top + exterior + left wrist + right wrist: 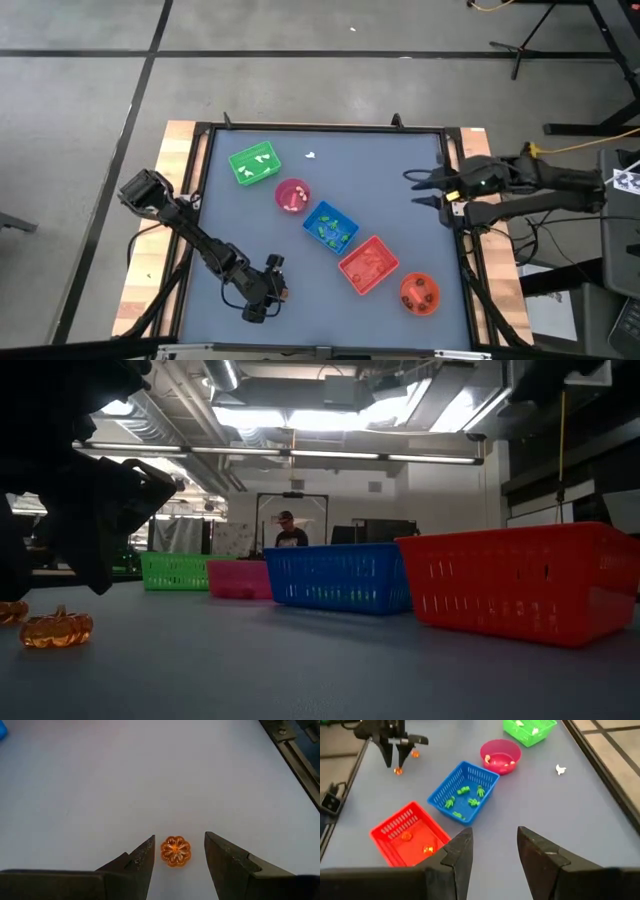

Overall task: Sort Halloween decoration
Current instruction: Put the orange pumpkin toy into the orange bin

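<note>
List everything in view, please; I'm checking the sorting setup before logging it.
table: one, grey-blue, under everything
green tray: one, far-left end of the row, holds white trinkets
pink bowl: one, next along, holds pale trinkets
blue tray: one, middle, holds green trinkets
red tray: one, next, holds orange trinkets
orange bowl: one, near-right end, holds dark trinkets
loose trinket: one, white, beside the green tray
pumpkins: two, orange, near-left on the table
person: one, in the room behind
left tool: open, straddling one pumpkin
right tool: open, by the table's right edge
</note>
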Robot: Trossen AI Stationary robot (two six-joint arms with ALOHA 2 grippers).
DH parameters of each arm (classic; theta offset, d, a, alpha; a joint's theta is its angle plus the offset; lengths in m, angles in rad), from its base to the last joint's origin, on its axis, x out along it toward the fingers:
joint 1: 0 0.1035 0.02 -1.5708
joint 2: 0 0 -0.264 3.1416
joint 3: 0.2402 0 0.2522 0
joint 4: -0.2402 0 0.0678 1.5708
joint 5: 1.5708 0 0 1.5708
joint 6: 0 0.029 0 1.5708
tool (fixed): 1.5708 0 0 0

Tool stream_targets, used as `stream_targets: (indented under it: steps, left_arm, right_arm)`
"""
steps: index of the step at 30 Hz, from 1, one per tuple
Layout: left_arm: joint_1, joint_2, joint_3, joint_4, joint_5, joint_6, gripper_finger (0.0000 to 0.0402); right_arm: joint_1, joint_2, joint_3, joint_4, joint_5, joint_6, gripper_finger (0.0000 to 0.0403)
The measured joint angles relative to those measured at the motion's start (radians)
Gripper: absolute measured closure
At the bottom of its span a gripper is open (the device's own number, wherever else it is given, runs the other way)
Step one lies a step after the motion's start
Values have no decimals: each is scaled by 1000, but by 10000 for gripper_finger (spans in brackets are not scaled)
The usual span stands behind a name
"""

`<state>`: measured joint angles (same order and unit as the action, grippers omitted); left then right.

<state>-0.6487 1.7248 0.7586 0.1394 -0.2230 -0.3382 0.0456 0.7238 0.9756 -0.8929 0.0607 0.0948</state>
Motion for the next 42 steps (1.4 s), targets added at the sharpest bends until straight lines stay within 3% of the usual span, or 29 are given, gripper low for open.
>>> stream_targets:
  steps: [5, 13, 26, 42]
  left_arm:
    - [3, 0, 0, 0, 0, 0, 246]
    - [3, 64, 0, 34, 33, 0, 246]
    - [2, 90, 3, 43, 25, 0, 247]
    - [2, 92, 2, 36, 4, -2, 301]
  right_arm:
    - [0, -127, -205, 147, 0, 57, 249]
    - [0, -235, -375, 166, 0, 157, 249]
    - [0, -236, -394, 203, 0, 188, 249]
    - [0, -236, -394, 203, 0, 188, 249]
